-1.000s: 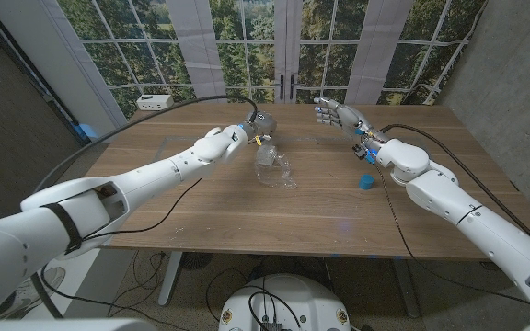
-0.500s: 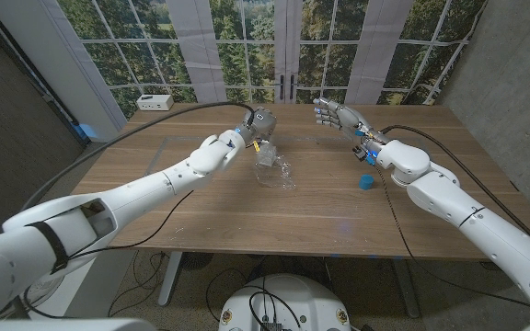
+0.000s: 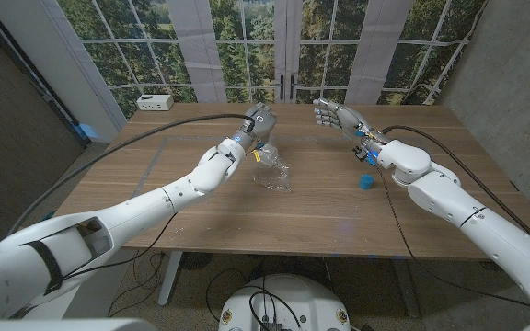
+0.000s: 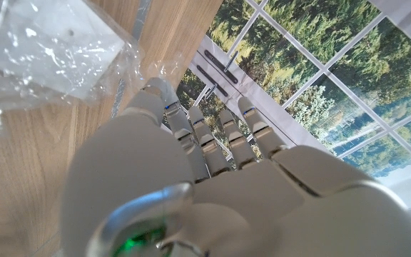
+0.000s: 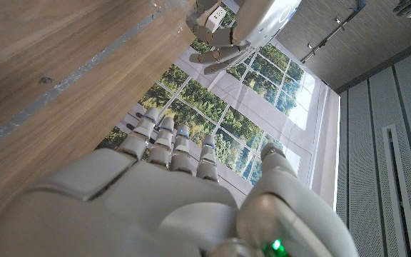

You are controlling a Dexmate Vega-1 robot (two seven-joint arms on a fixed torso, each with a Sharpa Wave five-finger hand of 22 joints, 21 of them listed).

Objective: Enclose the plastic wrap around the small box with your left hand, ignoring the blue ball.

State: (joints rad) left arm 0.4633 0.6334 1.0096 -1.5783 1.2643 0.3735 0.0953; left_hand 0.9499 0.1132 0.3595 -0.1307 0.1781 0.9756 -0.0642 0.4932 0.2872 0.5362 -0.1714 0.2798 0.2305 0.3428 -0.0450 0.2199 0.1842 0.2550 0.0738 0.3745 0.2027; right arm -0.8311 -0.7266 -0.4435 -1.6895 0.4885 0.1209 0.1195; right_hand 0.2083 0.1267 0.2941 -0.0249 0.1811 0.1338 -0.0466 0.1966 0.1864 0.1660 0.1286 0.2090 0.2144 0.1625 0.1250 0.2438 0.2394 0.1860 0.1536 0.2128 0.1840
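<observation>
Reached farther across the worktop point(image 3: 201, 207) since a second ago, left hand point(image 3: 258, 122) now raised above the far side of the plastic wrap point(image 3: 274, 172); wrap shifted slightly toward the near edge. Fingers point(image 4: 212, 143) of the left hand extended side by side, loosely apart, holding nothing; crinkled wrap just beyond the fingertips in the left wrist view, with the small box point(image 4: 45, 50) showing white through the film. Lying near the worktop's middle, wrap and box together. Resting to the right, well apart from the wrap, blue ball point(image 3: 366, 181). Unmoved at the far right, right hand point(image 3: 339, 118), fingers spread, gripping nothing. Standing at the far left corner, a small white device point(image 3: 155, 101).
</observation>
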